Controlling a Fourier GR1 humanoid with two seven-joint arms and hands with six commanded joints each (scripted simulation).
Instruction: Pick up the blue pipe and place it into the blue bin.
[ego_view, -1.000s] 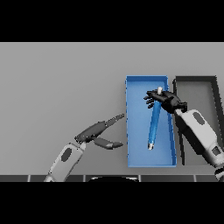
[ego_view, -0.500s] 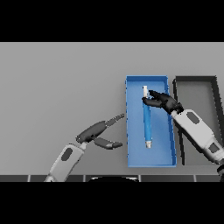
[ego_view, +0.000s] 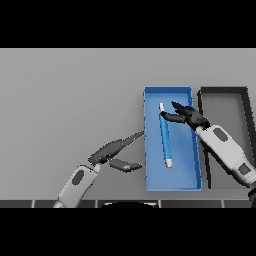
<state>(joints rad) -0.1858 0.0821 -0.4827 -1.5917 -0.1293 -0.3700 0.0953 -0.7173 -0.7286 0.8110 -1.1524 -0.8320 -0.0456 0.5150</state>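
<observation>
The blue pipe already lay inside the blue bin, just below my right hand, whose fingers were released; only withdrawing remained, I judged.

Single head view, looking steeply down, grey table filling frame

A: What sort of place?
B: A bare test bench: a plain grey surface, nothing homely.
A: Any furnishing?
B: Only a blue bin and black bin, right of frame.
</observation>
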